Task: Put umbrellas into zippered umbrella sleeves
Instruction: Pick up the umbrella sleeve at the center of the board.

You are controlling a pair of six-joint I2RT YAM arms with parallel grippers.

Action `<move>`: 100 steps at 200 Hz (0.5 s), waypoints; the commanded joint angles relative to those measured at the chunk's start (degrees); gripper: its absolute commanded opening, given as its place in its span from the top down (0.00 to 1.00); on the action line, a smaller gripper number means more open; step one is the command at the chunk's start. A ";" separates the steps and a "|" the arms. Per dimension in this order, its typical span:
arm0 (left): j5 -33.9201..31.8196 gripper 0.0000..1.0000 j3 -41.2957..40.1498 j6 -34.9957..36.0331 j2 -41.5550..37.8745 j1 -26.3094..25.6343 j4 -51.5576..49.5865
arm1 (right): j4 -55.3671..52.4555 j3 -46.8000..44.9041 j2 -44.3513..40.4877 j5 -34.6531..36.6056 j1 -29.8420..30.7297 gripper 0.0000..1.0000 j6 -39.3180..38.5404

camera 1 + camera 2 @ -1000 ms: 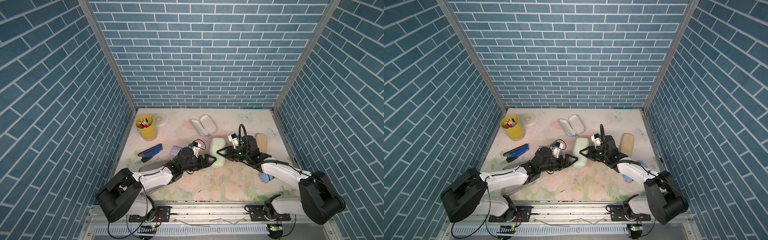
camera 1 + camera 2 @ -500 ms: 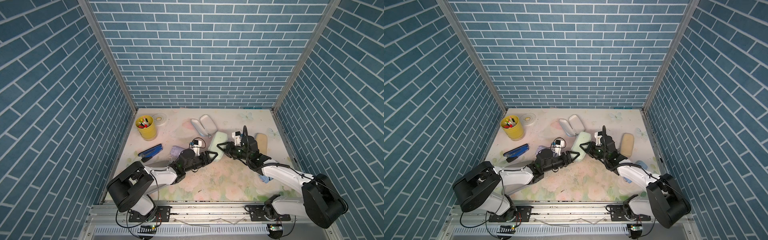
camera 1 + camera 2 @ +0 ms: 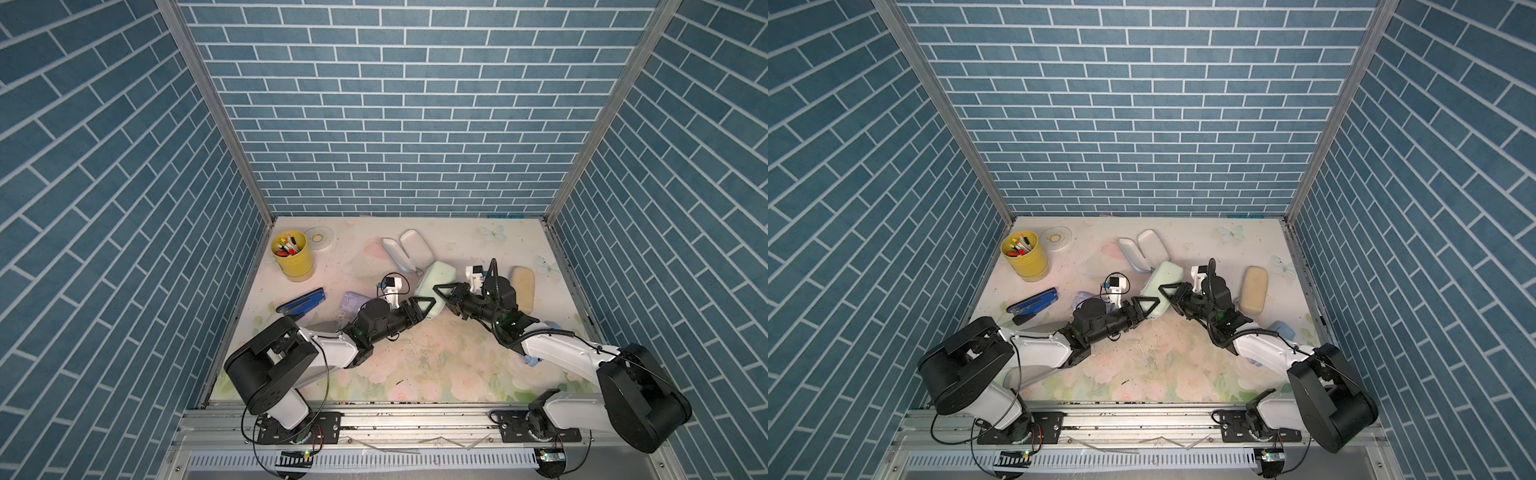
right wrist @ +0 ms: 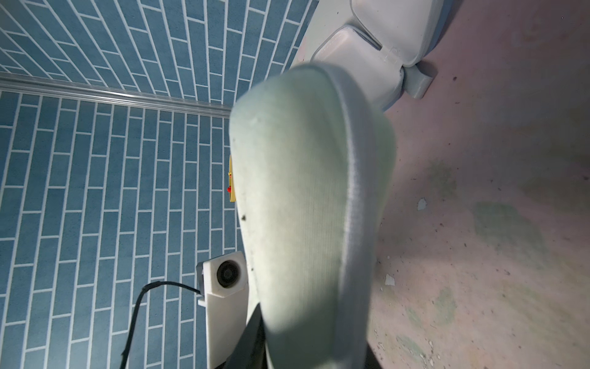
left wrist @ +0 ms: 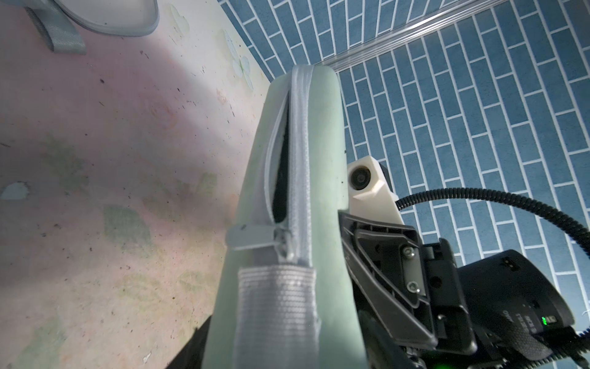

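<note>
Mint sleeve [image 3: 438, 275] now in left gripper [image 3: 425, 305]

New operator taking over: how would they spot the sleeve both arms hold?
On the floral table, look at the middle. The mint green sleeve is gripped there by the left end effector and right end effector; unlike the beige sleeve beside it, its zip is partly open.

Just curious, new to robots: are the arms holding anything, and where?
The mint zip case: the left pincer and the right pincer both pinch its nearer half, toward the strap.
</note>
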 commanded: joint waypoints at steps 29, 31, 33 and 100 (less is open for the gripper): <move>-3.69 0.51 1.26 0.59 1.40 0.11 3.28 | 10.57 0.66 -0.06 -1.22 0.59 0.85 6.46; -3.66 0.52 1.38 0.65 1.37 0.13 3.29 | 10.61 0.58 -0.04 -1.24 0.56 0.85 6.46; -3.58 0.52 1.41 0.68 1.36 0.14 3.31 | 10.66 0.54 0.01 -1.25 0.57 0.84 6.48; 6.63 0.85 0.32 15.79 -5.19 6.78 -8.30 | -6.10 2.11 -3.98 -13.60 -6.64 0.43 -6.90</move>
